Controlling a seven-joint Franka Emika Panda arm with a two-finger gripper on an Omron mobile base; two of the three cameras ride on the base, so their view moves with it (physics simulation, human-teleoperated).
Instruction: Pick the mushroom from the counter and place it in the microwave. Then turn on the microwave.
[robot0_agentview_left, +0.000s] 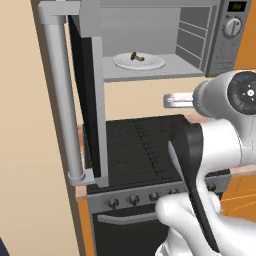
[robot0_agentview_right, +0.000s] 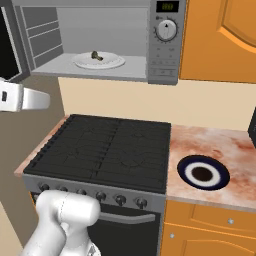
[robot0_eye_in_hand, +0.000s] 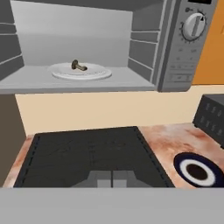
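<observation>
Kitchen wall, microwave (robot0_agentview_right: 165, 50) door wide open above the stove (robot0_agentview_right: 105, 150).
Mushroom (robot0_eye_in_hand: 79, 66) sits on the white plate (robot0_eye_in_hand: 94, 73) inside; end effector (robot0_eye_in_hand: 112, 178) fingers pressed together, holding nothing, over the stove.

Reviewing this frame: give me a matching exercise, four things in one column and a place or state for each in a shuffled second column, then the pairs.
Things:
1. mushroom
2. microwave door
3. dark-rimmed dish
4. gripper

Places or states:
A. swung open
B. on the counter, right of the stove
C. shut, holding nothing
D. on the white plate inside the microwave

Pairs: 1-D, 2-A, 3-B, 4-C
</observation>
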